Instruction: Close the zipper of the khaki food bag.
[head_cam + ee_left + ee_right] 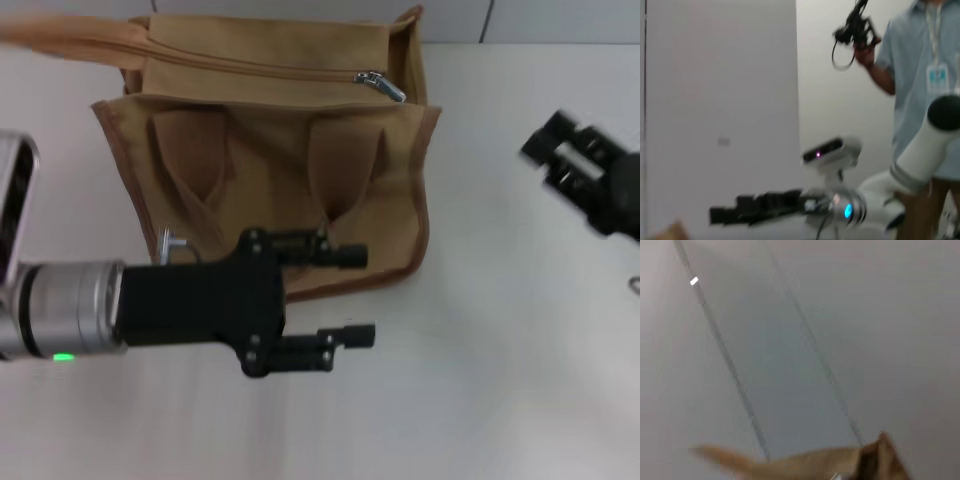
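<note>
While the khaki food bag [270, 150] stands on the counter [500, 380], zipper [260, 68] pull at its right end, left gripper [358, 296] hovers before it, jaws parted, empty. Right gripper [560, 150] right of bag, jaws indistinct. Only left wrist view shows a person [920, 75].

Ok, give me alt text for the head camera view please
A khaki food bag lies on a white table, its zipper drawn to the silver pull at the bag's right end. The left gripper hovers open before it; the right gripper is moving, apart from it.
</note>
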`<state>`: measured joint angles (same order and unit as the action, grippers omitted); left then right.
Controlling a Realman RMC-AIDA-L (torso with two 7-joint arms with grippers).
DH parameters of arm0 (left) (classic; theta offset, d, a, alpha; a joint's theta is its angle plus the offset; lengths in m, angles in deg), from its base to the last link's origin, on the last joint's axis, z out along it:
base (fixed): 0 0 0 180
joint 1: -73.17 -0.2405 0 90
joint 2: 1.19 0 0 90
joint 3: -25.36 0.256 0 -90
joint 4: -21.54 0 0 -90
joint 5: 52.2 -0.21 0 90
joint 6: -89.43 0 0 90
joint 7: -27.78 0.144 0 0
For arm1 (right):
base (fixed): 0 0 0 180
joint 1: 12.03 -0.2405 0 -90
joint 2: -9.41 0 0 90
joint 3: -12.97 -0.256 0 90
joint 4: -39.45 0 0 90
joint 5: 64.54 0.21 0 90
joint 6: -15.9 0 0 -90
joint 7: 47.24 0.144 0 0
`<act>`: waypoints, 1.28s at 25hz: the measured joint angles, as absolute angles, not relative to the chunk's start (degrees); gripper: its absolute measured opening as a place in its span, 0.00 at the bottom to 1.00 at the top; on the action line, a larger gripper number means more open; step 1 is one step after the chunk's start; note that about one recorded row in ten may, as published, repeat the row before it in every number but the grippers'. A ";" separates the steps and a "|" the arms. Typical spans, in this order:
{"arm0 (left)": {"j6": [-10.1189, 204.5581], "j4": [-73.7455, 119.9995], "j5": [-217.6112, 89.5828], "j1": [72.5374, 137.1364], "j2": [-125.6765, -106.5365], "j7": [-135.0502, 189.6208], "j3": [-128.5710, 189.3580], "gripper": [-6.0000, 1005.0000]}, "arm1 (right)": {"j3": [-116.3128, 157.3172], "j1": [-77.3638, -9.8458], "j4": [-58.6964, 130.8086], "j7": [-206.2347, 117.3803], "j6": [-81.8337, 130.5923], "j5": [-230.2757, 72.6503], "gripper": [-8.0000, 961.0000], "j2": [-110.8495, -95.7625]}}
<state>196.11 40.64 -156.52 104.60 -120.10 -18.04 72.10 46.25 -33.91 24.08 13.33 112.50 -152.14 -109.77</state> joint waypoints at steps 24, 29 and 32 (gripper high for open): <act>186.16 40.41 -156.50 97.04 -119.73 -19.44 71.60 0.66 | 50.88 -33.26 22.11 3.42 115.45 -170.63 0.79 -109.91; 187.03 40.55 -156.52 97.18 -119.70 -20.39 72.21 0.69 | 51.13 -33.70 22.48 2.48 114.98 -172.17 0.80 -109.90; 187.07 40.77 -156.53 96.99 -119.80 -20.06 74.35 0.72 | 51.15 -34.04 22.49 1.19 114.91 -174.41 0.80 -109.91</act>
